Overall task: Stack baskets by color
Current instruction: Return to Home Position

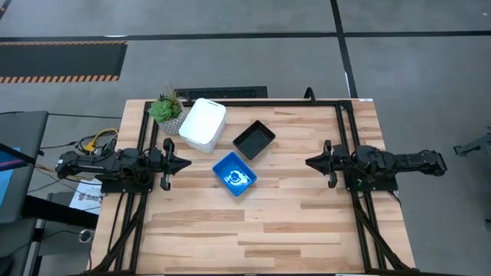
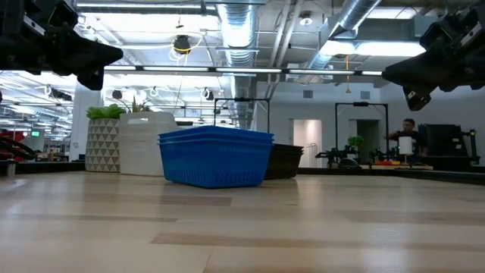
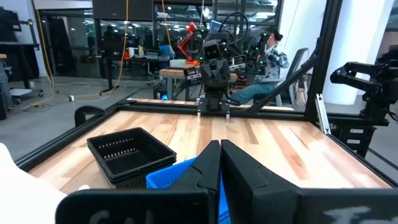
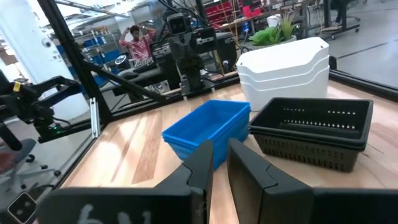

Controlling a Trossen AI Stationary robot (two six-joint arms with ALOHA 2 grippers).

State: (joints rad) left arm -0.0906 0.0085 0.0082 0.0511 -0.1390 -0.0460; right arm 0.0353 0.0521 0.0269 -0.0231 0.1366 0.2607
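Note:
Three stacks of baskets stand on the wooden table, each nested and resting on its bottom. The white stack is at the far left, the black mesh stack is right of it, and the blue stack is nearer the middle. My left gripper hangs shut above the table's left side and points level toward the baskets. Above the right side my right gripper points level, its fingers a narrow gap apart with nothing between them. Neither gripper touches a basket.
A small green potted plant stands at the far left corner beside the white stack. A black frame rail runs along the table's far and side edges. Bare wood lies between the baskets and the near edge. People show in the room beyond.

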